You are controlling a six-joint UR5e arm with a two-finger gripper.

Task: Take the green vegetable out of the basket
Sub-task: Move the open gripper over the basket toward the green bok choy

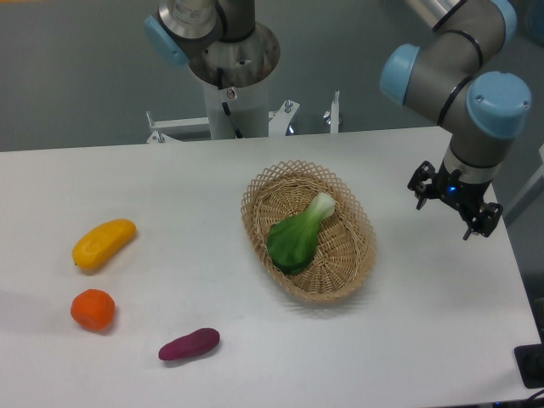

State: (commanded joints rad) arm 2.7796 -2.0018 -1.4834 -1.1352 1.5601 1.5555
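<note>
the green vegetable [297,237] lies in the basket [361,259], probably light and smooth; hold it at the stalk. the pincer [454,204] hangs right, apart; spread or not, i cannot tell.

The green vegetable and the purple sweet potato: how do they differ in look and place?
The green vegetable lies inside the basket; the purple sweet potato lies on the bare table. The vegetable is green with a pale stalk and looks bigger; the potato is plain purple. Neither touches the hand.
</note>
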